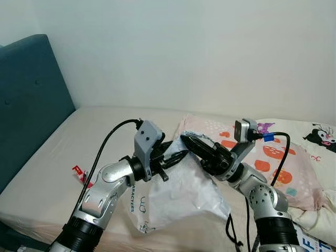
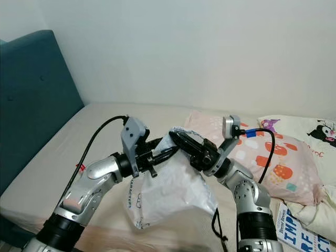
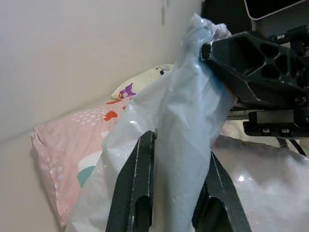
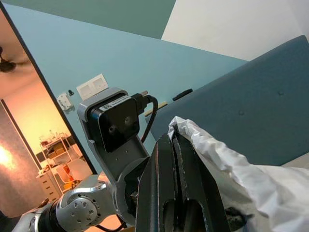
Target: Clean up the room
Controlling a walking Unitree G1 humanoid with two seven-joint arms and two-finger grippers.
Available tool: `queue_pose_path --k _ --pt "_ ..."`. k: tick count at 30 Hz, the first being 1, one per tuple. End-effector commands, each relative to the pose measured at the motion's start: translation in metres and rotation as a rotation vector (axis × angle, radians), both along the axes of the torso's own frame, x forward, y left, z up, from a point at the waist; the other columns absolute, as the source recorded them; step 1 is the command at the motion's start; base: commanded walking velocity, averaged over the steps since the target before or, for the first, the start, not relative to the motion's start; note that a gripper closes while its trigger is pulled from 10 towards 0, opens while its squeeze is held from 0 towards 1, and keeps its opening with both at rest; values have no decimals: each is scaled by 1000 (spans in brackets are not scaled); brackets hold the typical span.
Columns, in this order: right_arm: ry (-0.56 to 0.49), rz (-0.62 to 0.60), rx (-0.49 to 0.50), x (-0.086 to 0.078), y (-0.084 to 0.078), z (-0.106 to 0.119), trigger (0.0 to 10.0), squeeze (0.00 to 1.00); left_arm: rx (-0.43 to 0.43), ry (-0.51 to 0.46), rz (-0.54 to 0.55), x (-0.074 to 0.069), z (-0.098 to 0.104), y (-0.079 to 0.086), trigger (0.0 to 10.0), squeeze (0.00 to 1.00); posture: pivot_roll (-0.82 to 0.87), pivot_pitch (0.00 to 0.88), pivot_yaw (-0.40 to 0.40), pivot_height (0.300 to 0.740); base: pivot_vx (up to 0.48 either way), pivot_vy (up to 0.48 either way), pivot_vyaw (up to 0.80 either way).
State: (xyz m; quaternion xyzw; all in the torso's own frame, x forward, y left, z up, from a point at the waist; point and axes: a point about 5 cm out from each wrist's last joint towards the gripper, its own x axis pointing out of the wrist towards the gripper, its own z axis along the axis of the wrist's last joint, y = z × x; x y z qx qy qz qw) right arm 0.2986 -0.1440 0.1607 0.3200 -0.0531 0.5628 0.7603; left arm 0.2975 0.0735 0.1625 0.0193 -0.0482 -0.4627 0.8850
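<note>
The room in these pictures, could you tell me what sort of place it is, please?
Most likely a bedroom: a bed with a blue padded headboard stands against the wall, with patterned pillows on it.

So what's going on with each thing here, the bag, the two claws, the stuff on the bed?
White plastic bag: held up over the bed by the right gripper, hanging down.
Left gripper: open, with the bag between its fingers.
Right gripper: shut on the bag's top.
Pink pillow: lying on the bed.
Red wrapper: lying on the mattress.
</note>
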Motion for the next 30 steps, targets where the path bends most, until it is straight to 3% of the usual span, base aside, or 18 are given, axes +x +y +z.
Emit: queue_pose_path --k 1,5,6,7,8,9,14,16,23,26,27,29,30 --pt "-19 8 8 -2 2 4 0 0 53 -1 23 3 -6 8 0 0 -34 0 -14 740 0 0 0" --pt "-21 -5 3 0 3 4 0 0 66 -6 30 4 -7 9 0 0 -34 0 -14 740 0 0 0" --pt "-10 -42 -21 3 3 2 7882 0 73 -7 37 4 -7 10 0 0 -35 0 -15 740 0 0 0" --pt "32 -128 -34 12 2 -3 10000 0 95 -11 69 7 -10 13 0 0 -34 0 -15 740 0 0 0" --pt "32 -128 -34 12 2 -3 10000 0 95 -11 69 7 -10 13 0 0 -34 0 -15 740 0 0 0" --pt "63 -189 -30 19 -1 -6 10000 1000 133 -25 158 15 -13 20 0 0 -33 0 -15 740 0 0 0" --pt "92 -234 -19 23 -3 -10 10000 1000 170 -46 238 22 -16 27 0 0 -32 0 -15 740 0 0 0" --pt "119 -283 -4 26 -6 -12 10000 1000 177 -46 386 32 -17 45 0 0 -33 0 -10 740 0 0 0" --pt "148 -366 11 29 -15 -15 10000 1000 185 -35 606 43 -15 77 0 0 -34 0 -8 740 0 0 0" --pt "234 -519 -23 39 -29 -25 10000 1000 156 -27 827 49 -7 118 0 0 -36 0 -7 740 0 0 0" --pt "234 -519 -23 39 -29 -25 10000 1000 156 -27 827 49 -7 118 0 0 -36 0 -7 740 0 0 0" --pt "271 -565 -64 42 -31 -32 10000 1000 103 -40 906 50 1 134 0 0 -33 0 -8 740 0 0 0" --pt "287 -593 -89 44 -32 -36 10000 0 16 -63 908 50 11 139 0 0 -23 0 -14 740 0 0 0"
